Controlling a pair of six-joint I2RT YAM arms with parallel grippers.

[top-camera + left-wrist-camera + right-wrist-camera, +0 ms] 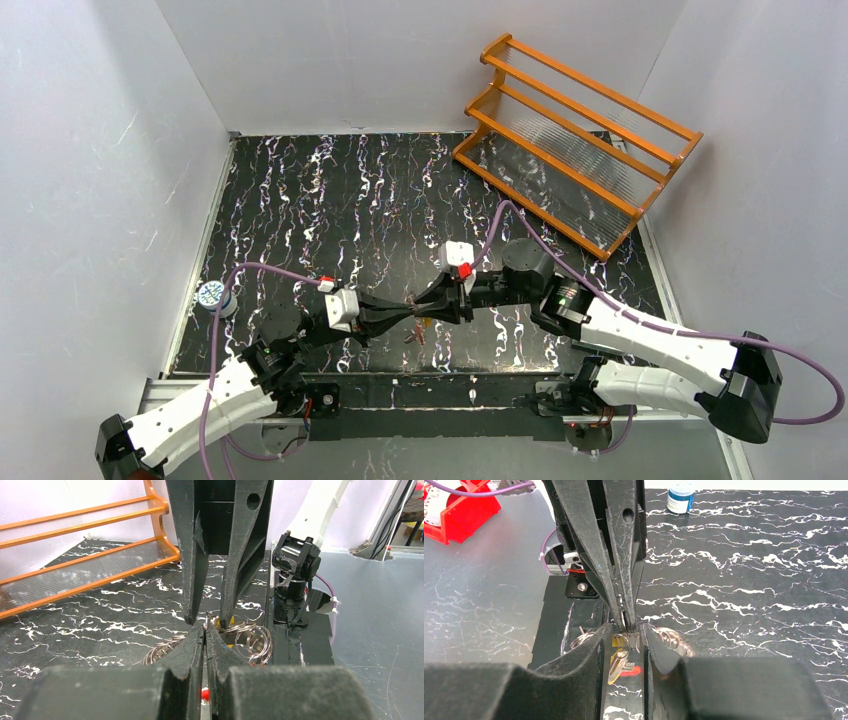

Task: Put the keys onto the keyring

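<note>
High over the near middle of the black marbled table, my two grippers meet tip to tip. My left gripper (411,318) (205,629) is shut on a thin wire of the keyring (252,641), whose silvery loops spread to both sides of its fingers. My right gripper (432,312) (625,629) stands narrowly open, its fingers (192,612) straddling the left fingertips and the pinched wire. Under that gap hang a gold-coloured key (617,664) and a silvery key (626,665), beside the red section (632,672). Whether the keys are threaded on the wire I cannot tell.
An orange wooden rack (580,140) stands at the back right. A small blue-and-white jar (212,296) sits at the table's left edge. White walls close three sides. A red bin (459,510) lies off the table on the grey floor.
</note>
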